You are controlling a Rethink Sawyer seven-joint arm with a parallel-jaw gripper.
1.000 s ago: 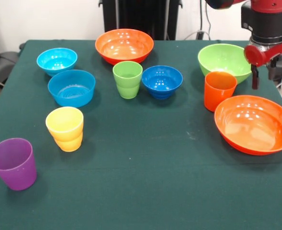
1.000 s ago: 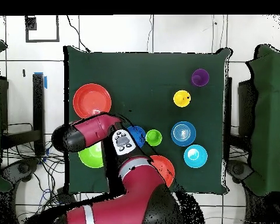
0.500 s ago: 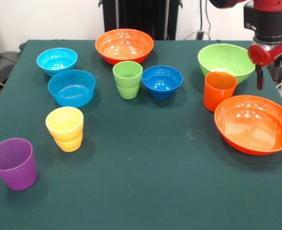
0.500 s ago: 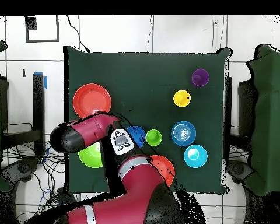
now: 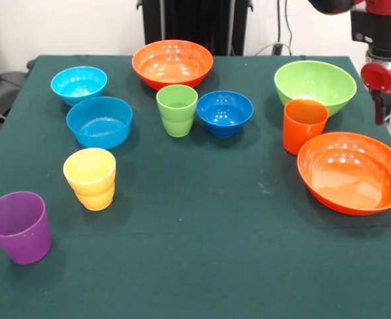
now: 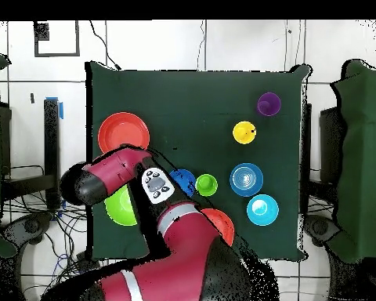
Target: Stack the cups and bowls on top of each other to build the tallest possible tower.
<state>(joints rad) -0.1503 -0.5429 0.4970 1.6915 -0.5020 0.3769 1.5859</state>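
Observation:
All cups and bowls stand apart on the green table, none stacked. In the front view, one orange bowl is at the back and another at the right. The lime bowl and orange cup are at the right; the dark blue bowl and green cup sit mid-table. Two light blue bowls, the yellow cup and the purple cup are at the left. My gripper hangs empty at the right edge, beside the lime bowl and above the table's edge.
In the overhead view the arm covers the orange cup and part of one orange bowl. The lime bowl shows beside the arm. Cables lie off the table's right side in the front view.
My gripper has moved right in the front view, away from the lime bowl and toward the table's edge. No cup or bowl has moved.

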